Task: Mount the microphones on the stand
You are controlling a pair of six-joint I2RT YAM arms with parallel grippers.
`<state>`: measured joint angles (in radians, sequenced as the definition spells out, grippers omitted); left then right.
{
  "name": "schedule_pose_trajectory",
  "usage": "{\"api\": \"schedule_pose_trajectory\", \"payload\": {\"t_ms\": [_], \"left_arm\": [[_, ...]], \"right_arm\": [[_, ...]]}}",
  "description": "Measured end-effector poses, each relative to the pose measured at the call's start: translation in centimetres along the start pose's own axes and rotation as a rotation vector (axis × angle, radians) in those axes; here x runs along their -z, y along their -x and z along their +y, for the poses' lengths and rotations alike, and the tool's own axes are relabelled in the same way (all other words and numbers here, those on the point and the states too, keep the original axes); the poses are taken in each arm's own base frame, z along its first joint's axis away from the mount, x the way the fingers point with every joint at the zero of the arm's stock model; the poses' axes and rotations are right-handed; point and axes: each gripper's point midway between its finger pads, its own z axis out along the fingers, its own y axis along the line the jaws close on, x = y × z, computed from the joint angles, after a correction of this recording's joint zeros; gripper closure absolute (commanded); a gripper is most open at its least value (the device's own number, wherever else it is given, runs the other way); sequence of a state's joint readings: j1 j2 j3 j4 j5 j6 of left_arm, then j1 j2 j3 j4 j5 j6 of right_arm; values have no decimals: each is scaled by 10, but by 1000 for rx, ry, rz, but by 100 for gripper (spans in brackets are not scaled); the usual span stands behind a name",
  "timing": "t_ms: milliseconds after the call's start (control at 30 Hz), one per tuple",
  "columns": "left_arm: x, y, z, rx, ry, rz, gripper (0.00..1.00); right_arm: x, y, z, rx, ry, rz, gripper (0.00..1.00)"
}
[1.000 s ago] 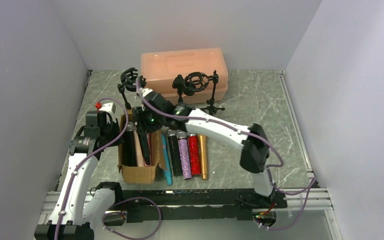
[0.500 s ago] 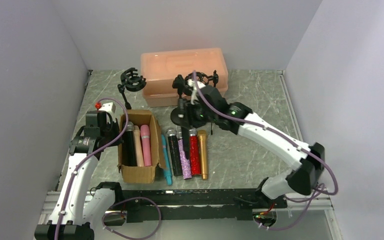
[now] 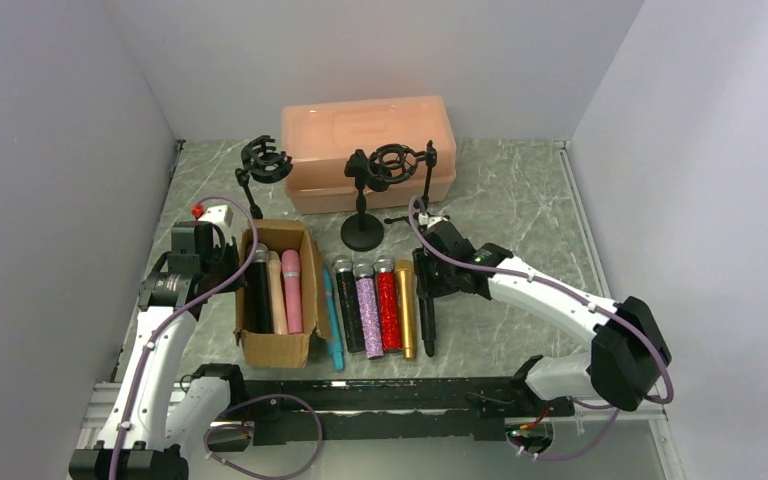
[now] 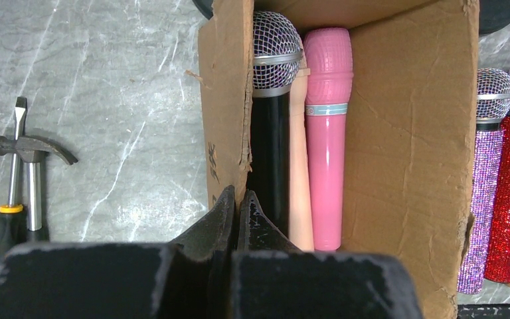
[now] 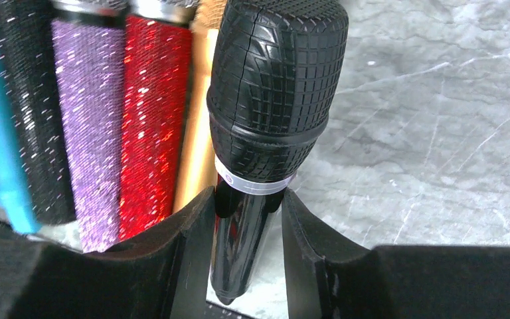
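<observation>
Left claw pressed together at the side wall of the cardboard box. Right claw clamped on the black microphone just under its head, handle low beside the gold microphone. Risk: glossy handle slips or swings; pushing it into the far stand could topple it.
</observation>
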<state>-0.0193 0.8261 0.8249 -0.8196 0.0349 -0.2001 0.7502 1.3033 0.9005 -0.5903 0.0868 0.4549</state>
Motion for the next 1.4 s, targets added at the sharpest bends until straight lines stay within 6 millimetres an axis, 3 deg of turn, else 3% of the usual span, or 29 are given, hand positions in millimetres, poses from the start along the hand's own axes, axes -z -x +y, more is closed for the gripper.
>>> {"api": "schedule_pose_trajectory", "payload": {"t_ms": [167,333,600,800,933,1200,1300,1400], "left_arm": [[0,0,0,-4,-3,1,100],[0,0,-1,-5,-6,1,100],[0,0,-1,-10,-6,1,100],[0,0,-1,-21,-12,-1,100],[0,1,-2,-22,-14,-3,100],[0,1,-3,-22,-22,-3,100],[0,1,-3,-22,-22,-3,100],[0,1,-3,-21,-23,-4,100]], "right_arm": [[-26,-1,-17,-43,-38,9,94],[-48,5,-18,-53,-38,2,91],[-77,5,-17,-70,-40,18,51],[-77,17,-29,-142,-66,-17,39],[-65,29,-32,-179,-72,-67,38],[4,69,-14,-239,16,-265,39],[23,77,0,-238,59,-307,38],[41,76,37,-182,129,-320,37]]}}
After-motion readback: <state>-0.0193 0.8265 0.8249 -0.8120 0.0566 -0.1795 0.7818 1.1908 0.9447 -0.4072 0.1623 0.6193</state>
